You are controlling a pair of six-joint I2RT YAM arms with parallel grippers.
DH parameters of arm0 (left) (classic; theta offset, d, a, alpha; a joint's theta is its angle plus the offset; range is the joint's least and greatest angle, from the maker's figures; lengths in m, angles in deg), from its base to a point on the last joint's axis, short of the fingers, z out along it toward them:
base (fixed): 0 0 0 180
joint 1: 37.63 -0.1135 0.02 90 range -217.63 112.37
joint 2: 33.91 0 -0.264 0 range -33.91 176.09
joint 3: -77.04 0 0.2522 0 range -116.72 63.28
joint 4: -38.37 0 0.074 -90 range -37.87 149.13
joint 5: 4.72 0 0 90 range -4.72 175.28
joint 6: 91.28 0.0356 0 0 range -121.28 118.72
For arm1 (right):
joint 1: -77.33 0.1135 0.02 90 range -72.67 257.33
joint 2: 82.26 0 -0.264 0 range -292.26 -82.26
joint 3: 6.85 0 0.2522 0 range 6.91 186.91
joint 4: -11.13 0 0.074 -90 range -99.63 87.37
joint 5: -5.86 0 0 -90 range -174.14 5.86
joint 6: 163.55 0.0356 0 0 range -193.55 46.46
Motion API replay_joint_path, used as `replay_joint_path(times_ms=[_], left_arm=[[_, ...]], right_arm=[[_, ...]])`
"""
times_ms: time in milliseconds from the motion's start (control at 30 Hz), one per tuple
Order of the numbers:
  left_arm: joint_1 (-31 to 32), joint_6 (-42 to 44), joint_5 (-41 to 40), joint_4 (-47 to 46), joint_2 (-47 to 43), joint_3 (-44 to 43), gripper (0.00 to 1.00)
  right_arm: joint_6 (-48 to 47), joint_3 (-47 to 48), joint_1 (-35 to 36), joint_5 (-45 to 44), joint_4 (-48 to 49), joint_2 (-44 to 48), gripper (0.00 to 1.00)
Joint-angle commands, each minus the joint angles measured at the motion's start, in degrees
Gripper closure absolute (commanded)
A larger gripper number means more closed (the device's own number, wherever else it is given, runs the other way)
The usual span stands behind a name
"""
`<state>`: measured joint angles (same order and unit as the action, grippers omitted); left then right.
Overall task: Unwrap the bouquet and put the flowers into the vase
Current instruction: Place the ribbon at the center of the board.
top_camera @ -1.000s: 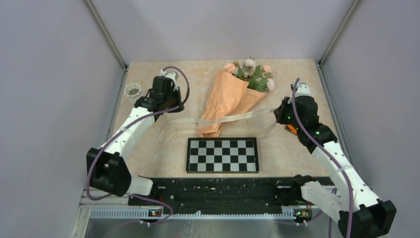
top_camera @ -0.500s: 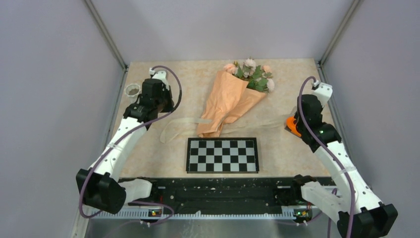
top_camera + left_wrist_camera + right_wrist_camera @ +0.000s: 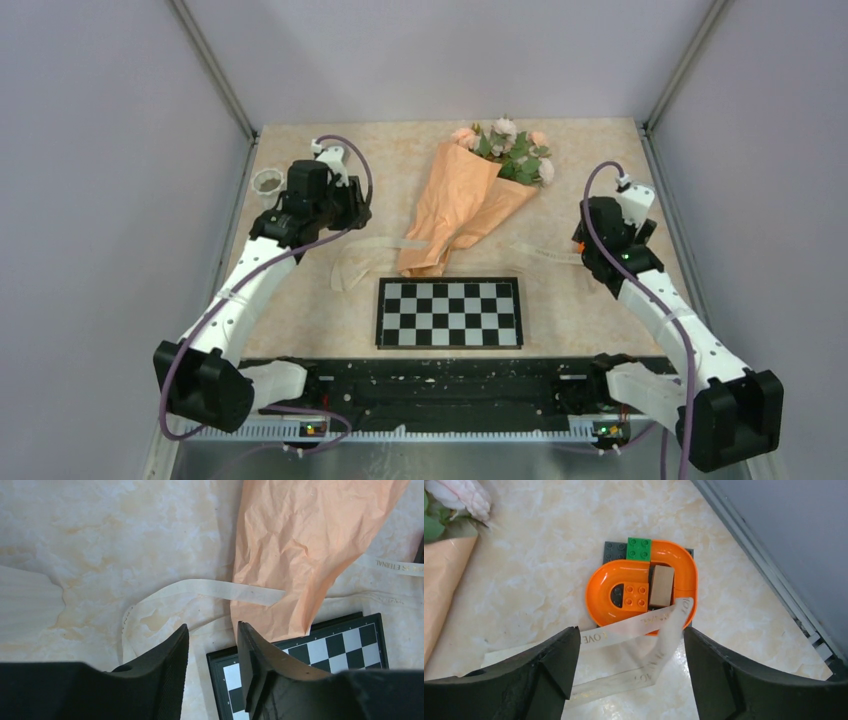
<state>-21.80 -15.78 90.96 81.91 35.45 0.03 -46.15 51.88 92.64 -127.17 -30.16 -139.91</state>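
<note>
The bouquet (image 3: 462,205) lies in mid-table, its peach paper cone (image 3: 310,545) pointing toward the checkerboard. The flowers (image 3: 512,150) stick out at the far end, and one pale bloom (image 3: 464,497) shows in the right wrist view. Its cream ribbon (image 3: 348,262) lies slack on the table, undone, running under the cone tip to the right. My left gripper (image 3: 212,627) hangs open above the ribbon (image 3: 225,587), left of the cone, holding nothing. My right gripper (image 3: 630,632) is wide open over the ribbon's other end (image 3: 644,625). The white vase (image 3: 268,184) stands at the far left.
A black-and-white checkerboard (image 3: 448,312) lies near the front, touching the cone tip. An orange toy block piece (image 3: 641,587) on a grey plate sits under the right gripper, close to the right wall rail (image 3: 769,565). The ribbon end drapes over it.
Both grippers have opened and let go of the ribbon ends, which dropped slack onto the table. The right arm swung back over the orange toy. The left gripper rose slightly.
</note>
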Motion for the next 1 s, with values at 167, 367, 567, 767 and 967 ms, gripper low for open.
replay_joint_path(times_ms=[167,367,567,767,967], left_arm=[[3.97,2.93,5.53,-2.14,-0.86,0.4,0.25],[11.53,4.74,1.2,-1.91,0.84,0.69,0.06],[18.22,-1.99,0.92,-4.05,1.91,2.61,0.02],[23.1,-11.88,-4.83,-13.76,2.95,10.78,0.01],[28.73,-12.1,-14.16,-14.8,8.26,10.2,0.02]], right_arm=[[-3.8,-4.61,-0.56,19.99,9.94,4.6,0.16],[-4.36,-7.76,-0.58,32.6,10.36,8.87,0.16],[-2.23,-10.4,-0.59,40.24,10.35,11.52,0.16],[-0.64,-13.22,-0.56,46.57,13.51,13.3,0.16],[-0.36,-14.65,-0.61,50.86,15.94,11.29,0.2]])
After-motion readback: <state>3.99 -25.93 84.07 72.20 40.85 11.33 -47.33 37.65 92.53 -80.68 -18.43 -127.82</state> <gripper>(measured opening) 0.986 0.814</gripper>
